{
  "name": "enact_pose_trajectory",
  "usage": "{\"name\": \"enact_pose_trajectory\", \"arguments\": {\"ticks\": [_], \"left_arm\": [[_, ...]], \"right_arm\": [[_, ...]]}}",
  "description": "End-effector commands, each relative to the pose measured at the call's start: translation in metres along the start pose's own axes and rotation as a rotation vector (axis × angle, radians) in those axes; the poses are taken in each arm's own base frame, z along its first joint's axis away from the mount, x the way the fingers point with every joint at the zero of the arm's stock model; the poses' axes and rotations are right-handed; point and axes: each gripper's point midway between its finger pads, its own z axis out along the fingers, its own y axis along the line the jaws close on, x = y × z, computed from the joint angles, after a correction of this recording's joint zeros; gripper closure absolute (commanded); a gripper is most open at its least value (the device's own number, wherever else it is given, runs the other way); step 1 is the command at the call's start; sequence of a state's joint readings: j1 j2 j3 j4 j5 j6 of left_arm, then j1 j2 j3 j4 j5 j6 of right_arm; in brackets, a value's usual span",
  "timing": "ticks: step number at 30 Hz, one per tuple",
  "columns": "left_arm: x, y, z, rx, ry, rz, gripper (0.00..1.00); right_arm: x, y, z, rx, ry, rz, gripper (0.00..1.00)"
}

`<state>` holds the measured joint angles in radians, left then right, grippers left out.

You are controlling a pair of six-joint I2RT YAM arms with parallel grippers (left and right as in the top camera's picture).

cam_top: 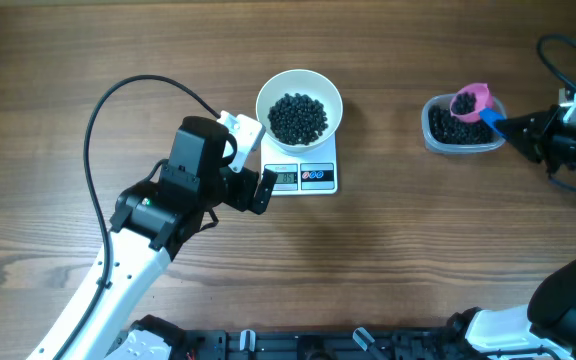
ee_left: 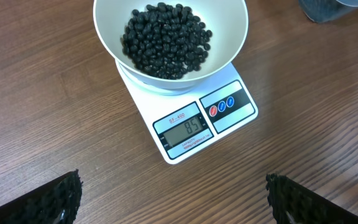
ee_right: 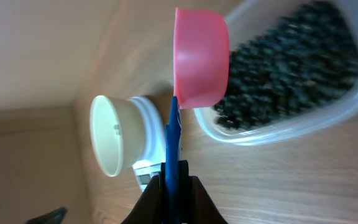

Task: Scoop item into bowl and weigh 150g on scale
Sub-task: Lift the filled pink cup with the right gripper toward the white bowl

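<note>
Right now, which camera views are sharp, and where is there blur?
Overhead: evenly lit and sharp, with the round white bowl crisp. Left wrist: sharp too, and the small white digital scale shows a readable display. Right wrist: the pink plastic scoop and the clear plastic tub are soft and out of focus.

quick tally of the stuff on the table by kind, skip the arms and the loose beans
bowls: 1, the white bowl
scales: 1, the scale under it
tubs: 1, the clear tub
scoops: 1, the pink scoop over the tub
total: 4
</note>
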<state>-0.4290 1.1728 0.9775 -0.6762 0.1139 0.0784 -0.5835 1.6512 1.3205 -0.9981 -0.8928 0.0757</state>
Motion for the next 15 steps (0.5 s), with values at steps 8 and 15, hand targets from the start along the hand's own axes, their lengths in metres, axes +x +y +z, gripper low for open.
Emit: {"name": "enact_pose_trajectory", "arguments": {"ticks": [8, 15], "left_arm": [[-0.007, 0.002, -0.002, -0.003, -0.015, 0.016, 0.0], [-0.007, 0.002, -0.002, -0.003, -0.015, 0.016, 0.0]], "right_arm": [[-0.005, 0.044, 0.006, -0.226, 0.008, -0.073, 0.96], [0.008, 0.083, 0.033, -0.306, 0.073, -0.184, 0.96]]}}
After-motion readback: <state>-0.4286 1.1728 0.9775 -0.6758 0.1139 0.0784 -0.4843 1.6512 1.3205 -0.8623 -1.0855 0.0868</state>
